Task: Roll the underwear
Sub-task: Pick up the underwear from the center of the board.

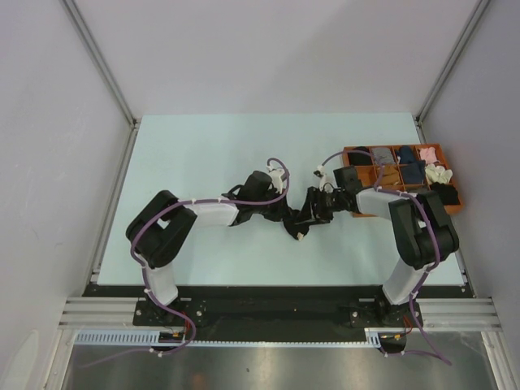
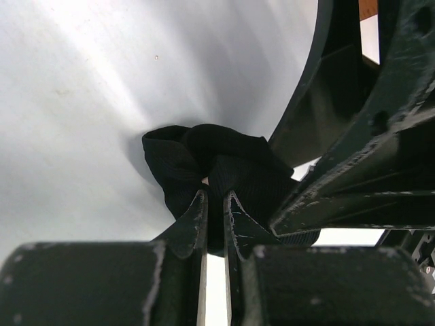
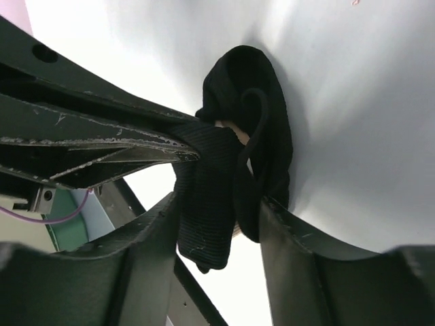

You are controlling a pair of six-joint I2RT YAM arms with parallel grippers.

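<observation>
Left claw clamped on black underwear | right claw apart astride it | long axis along fingers

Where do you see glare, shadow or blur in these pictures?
Left wrist view: glare whitens the table, the black underwear throws a soft shadow, the left claw blurs at its base. Right wrist view: the same glare, shadow right of the underwear. Top view: even light, sharp throughout.
</observation>
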